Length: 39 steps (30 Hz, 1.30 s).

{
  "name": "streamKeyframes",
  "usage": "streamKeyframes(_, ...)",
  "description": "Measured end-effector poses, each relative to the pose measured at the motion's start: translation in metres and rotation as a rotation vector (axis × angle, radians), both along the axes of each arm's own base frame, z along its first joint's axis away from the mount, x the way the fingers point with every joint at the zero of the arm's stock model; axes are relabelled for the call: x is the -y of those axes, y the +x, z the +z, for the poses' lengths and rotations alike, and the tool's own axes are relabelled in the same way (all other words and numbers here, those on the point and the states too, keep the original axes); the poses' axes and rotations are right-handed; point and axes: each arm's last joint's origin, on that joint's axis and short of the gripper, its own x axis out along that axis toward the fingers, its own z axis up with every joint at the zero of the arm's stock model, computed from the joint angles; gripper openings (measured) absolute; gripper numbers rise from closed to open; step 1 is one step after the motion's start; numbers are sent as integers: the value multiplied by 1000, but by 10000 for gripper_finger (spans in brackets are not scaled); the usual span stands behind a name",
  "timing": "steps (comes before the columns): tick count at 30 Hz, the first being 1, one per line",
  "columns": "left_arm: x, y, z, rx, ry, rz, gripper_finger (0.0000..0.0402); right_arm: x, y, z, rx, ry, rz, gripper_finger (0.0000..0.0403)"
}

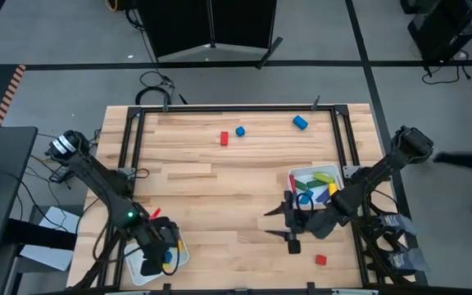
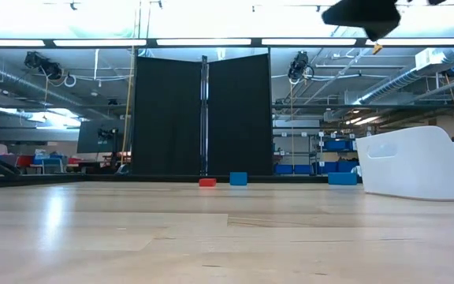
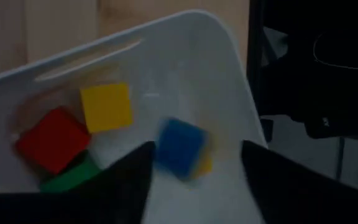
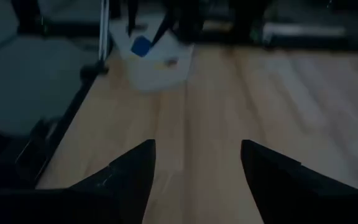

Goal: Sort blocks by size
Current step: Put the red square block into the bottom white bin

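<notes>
My left gripper [image 1: 161, 260] hangs open over a white tray [image 3: 185, 68] at the table's near left corner. In the tray lie a red cube [image 3: 53, 138], a yellow cube [image 3: 106, 107] and a green block [image 3: 73, 177]. A blurred blue cube [image 3: 180, 146] shows between and beyond my open fingertips, touching neither. My right gripper [image 1: 275, 223] is open and empty above bare wood, left of a second white tray [image 1: 296, 175] holding several longer blocks. A red block [image 1: 224, 138], a blue block [image 1: 240, 131] and a blue cylinder [image 1: 300, 122] lie at the far side.
A small red block [image 1: 321, 260] lies near the front edge, right of my right gripper. A black metal frame [image 1: 129, 147] borders the table. The middle of the table [image 1: 220, 188] is bare wood. The right tray [image 2: 416, 162] also shows in the low view.
</notes>
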Motion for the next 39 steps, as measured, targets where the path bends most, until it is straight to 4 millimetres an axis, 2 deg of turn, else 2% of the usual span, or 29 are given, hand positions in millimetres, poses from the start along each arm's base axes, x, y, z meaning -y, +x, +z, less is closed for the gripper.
streamKeyframes(3, 3, 4, 6, 4, -23, -11, 321, -11, -6, 8, -107, 23, 35, 265)
streamKeyframes(5, 4, 7, 12, 13, -38, -5, 360, -19, -12, 14, -168, 37, 54, 273)
streamKeyframes(9, 6, 14, 30, 118, -1, -4, 393, -34, -29, 19, -253, 71, 71, 275)
streamKeyframes(16, -6, 41, 70, 420, 193, 62, 370, -61, -61, -1, -415, 153, 91, 271)
streamKeyframes(22, -29, 64, 94, 541, 300, 114, 346, -84, -76, -27, -696, 164, 1, 271)
streamKeyframes(26, -42, 73, 96, 559, 347, 113, 337, -95, -82, -24, -840, 129, -113, 271)
streamKeyframes(31, -51, 78, 96, 564, 381, 112, 331, -113, -84, -20, -875, 155, -175, 272)
streamKeyframes(39, -51, 79, 97, 578, 402, 91, 330, -124, -86, -51, -963, 146, -283, 284)
